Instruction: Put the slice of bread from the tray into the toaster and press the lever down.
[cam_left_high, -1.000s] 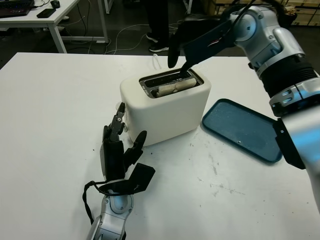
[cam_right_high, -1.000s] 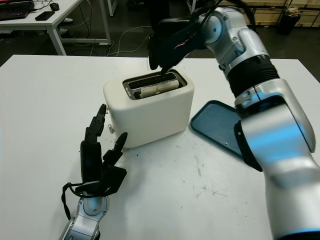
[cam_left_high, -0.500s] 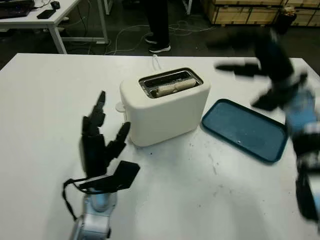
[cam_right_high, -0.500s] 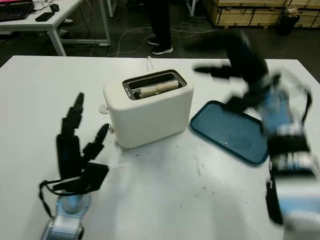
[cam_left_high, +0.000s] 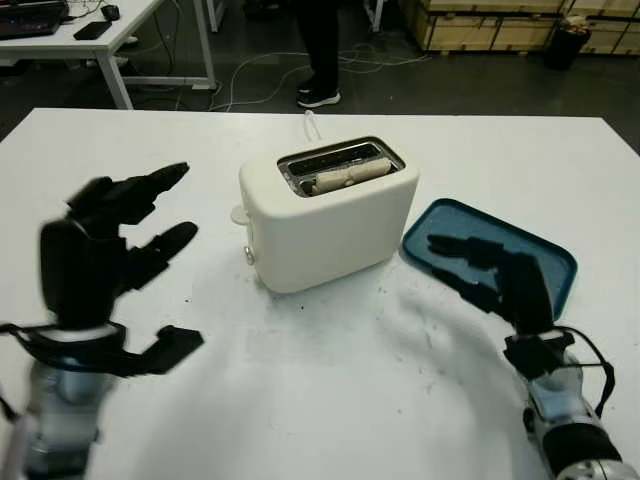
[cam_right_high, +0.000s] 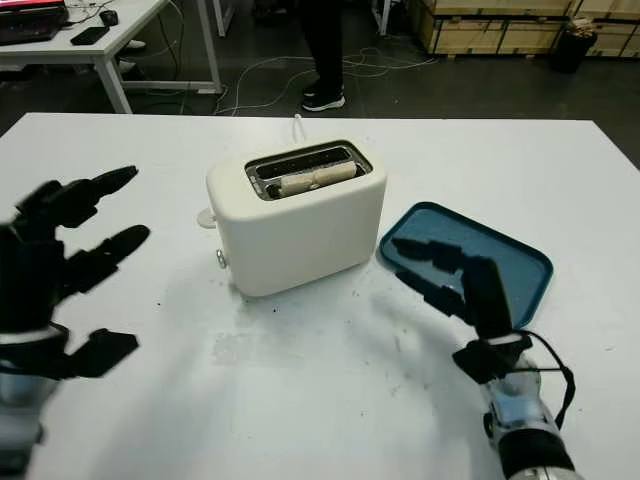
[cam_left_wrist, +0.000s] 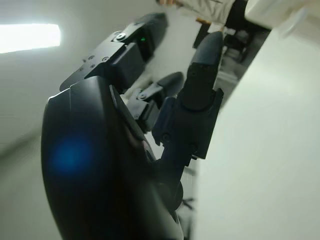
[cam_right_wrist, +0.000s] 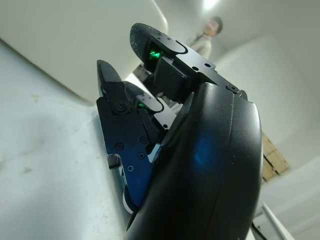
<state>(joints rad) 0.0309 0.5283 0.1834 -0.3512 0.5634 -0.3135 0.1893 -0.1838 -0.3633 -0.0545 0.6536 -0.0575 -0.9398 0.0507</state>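
A cream toaster (cam_left_high: 330, 215) stands mid-table with the slice of bread (cam_left_high: 345, 175) lying in its top slot. Its lever (cam_left_high: 248, 256) sticks out fairly high on the left end. The blue tray (cam_left_high: 490, 255) lies bare to the toaster's right. My left hand (cam_left_high: 120, 235) is open, raised above the table well left of the toaster. My right hand (cam_left_high: 485, 270) is open, low over the near part of the tray. In the wrist views the left hand (cam_left_wrist: 165, 95) and right hand (cam_right_wrist: 135, 115) hold nothing.
A person's legs (cam_left_high: 318, 50) stand beyond the table's far edge. Another table (cam_left_high: 80, 30) with a phone stands at the back left. The toaster's cord (cam_left_high: 312, 122) runs off the far edge. Open white tabletop lies in front of the toaster.
My right arm swung away from the toaster's slot and came down low over the tray. My left hand pulled back from the toaster's lever end to the left and rose.
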